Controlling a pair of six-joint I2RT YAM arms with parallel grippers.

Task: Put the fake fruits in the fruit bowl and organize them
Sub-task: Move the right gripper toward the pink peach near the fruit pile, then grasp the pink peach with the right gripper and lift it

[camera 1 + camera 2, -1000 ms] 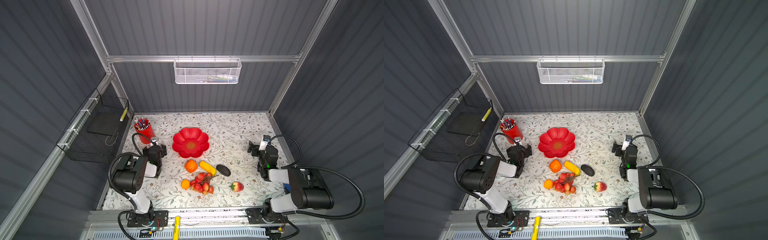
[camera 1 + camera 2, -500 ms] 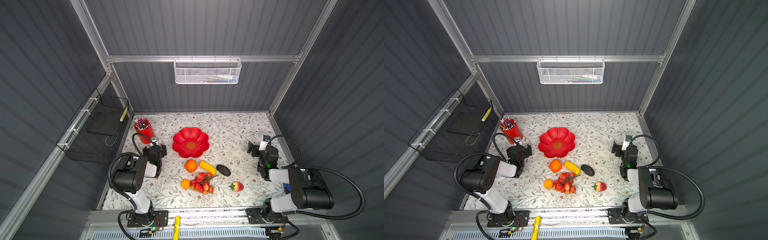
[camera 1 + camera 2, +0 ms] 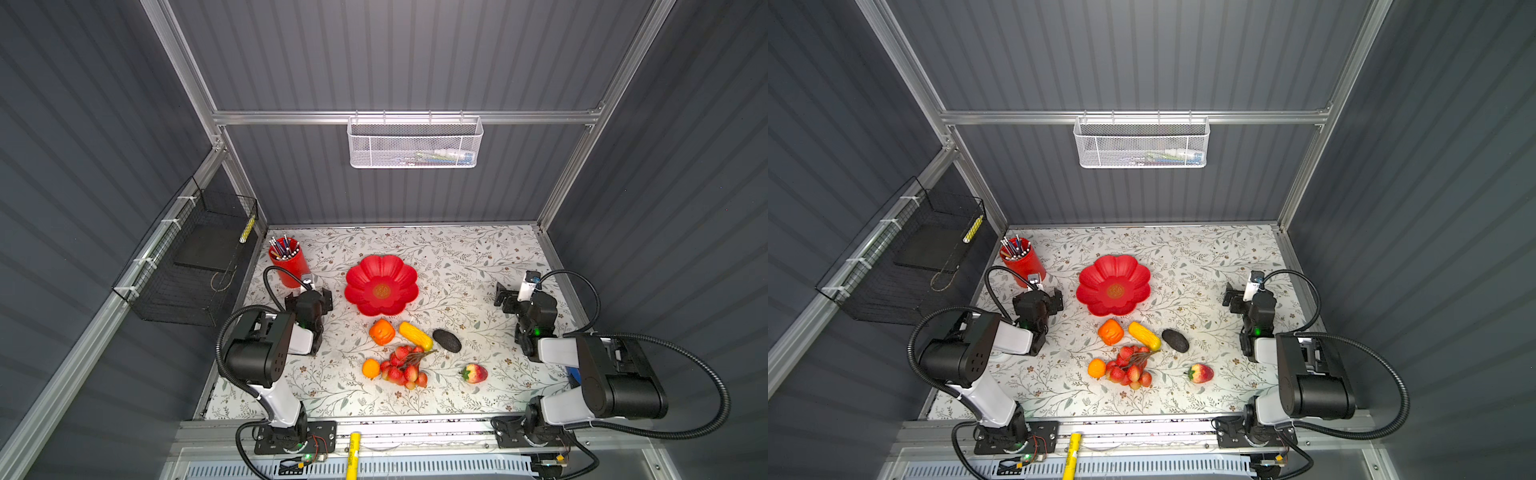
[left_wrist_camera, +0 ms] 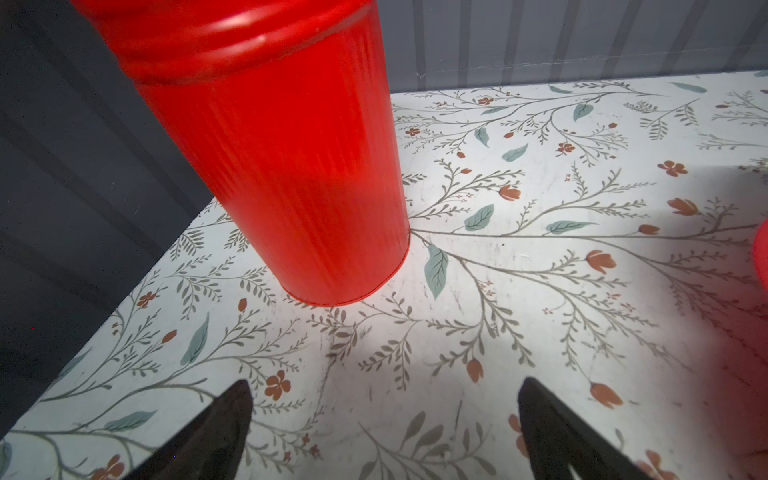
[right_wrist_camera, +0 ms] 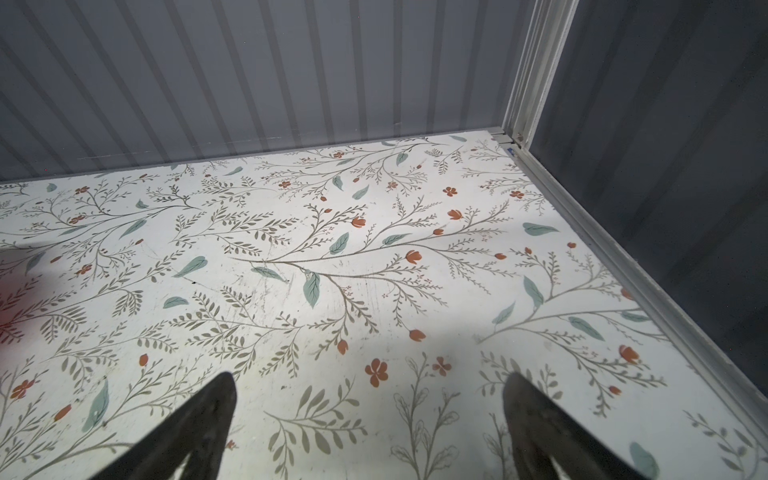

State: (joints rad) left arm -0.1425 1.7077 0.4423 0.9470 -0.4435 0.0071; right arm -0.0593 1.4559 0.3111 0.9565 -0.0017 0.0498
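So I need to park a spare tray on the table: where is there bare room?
Bare tabletop lies between the fruit bowl and the right gripper, back to the rear wall, and along the front edge, past the strawberry. It is crowded in front of the bowl, from the small orange to the avocado.

We identify the left arm and the right arm as matching units: black cylindrical joint housings joined by white links. A black corrugated cable loops from each arm. The left gripper and the right gripper carry dark, tapered fingers. A green indicator light glows near each wrist.
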